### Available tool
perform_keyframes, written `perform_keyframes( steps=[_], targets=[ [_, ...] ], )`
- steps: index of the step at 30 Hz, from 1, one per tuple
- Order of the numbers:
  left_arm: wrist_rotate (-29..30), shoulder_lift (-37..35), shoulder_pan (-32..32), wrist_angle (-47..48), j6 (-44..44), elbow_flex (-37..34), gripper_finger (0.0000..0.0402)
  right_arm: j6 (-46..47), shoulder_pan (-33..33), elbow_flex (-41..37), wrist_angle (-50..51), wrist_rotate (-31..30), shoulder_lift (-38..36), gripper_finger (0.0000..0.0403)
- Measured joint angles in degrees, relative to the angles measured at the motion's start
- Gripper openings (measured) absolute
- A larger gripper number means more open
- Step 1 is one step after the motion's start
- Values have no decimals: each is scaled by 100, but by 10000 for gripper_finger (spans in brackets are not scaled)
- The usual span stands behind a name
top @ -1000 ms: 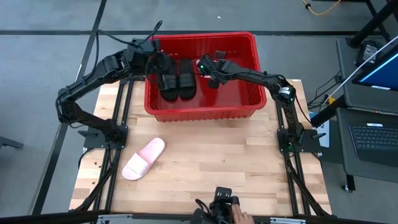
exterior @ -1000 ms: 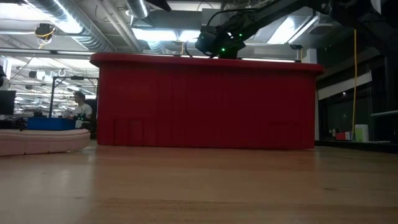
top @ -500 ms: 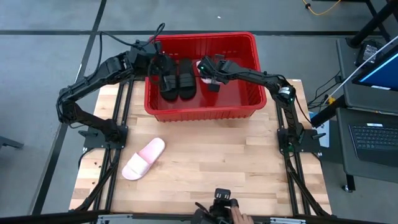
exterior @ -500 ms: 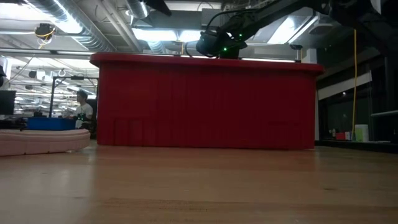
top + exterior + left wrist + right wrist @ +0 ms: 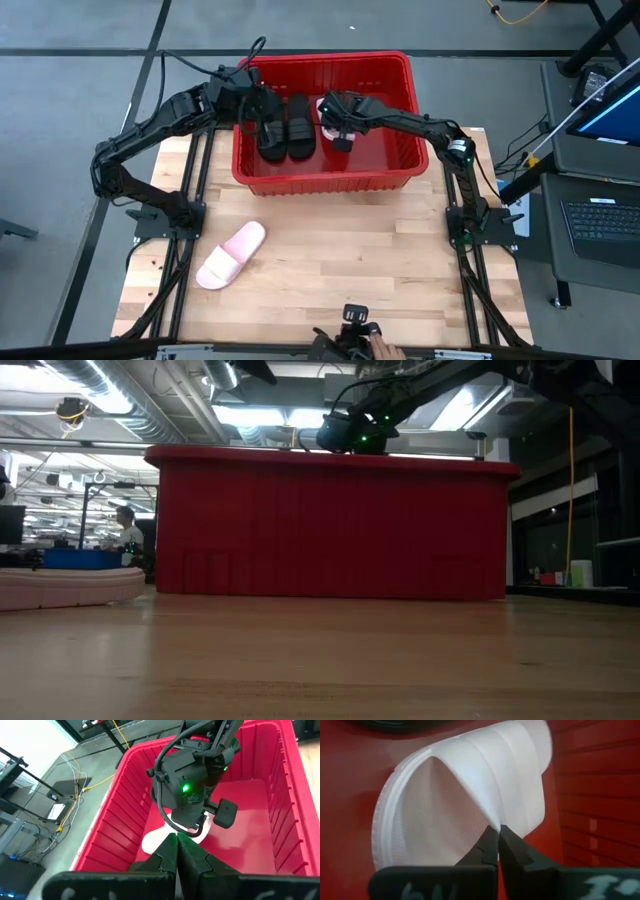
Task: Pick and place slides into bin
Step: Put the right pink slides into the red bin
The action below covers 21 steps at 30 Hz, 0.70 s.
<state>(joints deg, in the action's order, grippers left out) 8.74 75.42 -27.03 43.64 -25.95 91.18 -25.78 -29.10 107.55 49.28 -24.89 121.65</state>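
Observation:
The red bin (image 5: 400, 75) stands at the table's far middle. Two black slides (image 5: 285, 130) lie side by side on its floor at the left. My right gripper (image 5: 335, 125) is inside the bin beside them, shut on a pale pink slide (image 5: 470, 795), which also shows in the left wrist view (image 5: 160, 837). My left gripper (image 5: 177, 845) hangs over the bin's left part above the black slides, shut and empty. The other pink slide (image 5: 230, 255) lies sole down on the table's near left and shows in the low view (image 5: 60, 585). My right gripper pinches the edge of the pink slide's wide strap (image 5: 490, 817) between its two fingers, coming from above and pointing down into the bin. The strap rises to a peak at the fingertips. Whether the sole rests on the bin's floor, I cannot tell.
The bin's right half (image 5: 385, 150) is bare red floor. Bare wooden table (image 5: 380, 250) lies in front of the bin. A person's hand (image 5: 378, 347) shows at the near edge, and a person (image 5: 125, 530) sits in the room beyond.
My right gripper has lowered slightly deeper into the bin, still shut on the pink slide.

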Motion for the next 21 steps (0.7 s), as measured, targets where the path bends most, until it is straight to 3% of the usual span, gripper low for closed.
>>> perform_keyframes(
  steps=[7, 21],
  targets=[
    [-389, 0, 6, -1, 259, 0, 2, 0, -43, 0, -32, 193, 142, 9],
    [-392, 0, 260, 0, 290, 0, 2, 19, -79, -2, -553, 319, 293, 63]
  ],
)
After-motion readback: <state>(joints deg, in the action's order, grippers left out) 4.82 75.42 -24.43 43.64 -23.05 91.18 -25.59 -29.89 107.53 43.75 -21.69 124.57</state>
